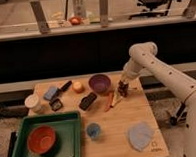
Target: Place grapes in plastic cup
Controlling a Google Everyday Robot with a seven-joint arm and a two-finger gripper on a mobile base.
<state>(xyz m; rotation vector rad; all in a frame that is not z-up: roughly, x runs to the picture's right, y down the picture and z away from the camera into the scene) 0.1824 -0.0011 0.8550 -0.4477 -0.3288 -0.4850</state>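
Observation:
My gripper hangs low over the table's right part, just right of the purple bowl. A small dark reddish clump that looks like the grapes sits right at the gripper's tip. I cannot tell whether it is held or lies on the table. A small blue cup stands near the front middle of the table, well apart from the gripper. A white cup stands at the far left.
A long red-orange pepper lies just left of the gripper. An orange fruit, a dark block and a blue sponge lie further left. A green tray holds a red bowl. A blue-grey cloth lies front right.

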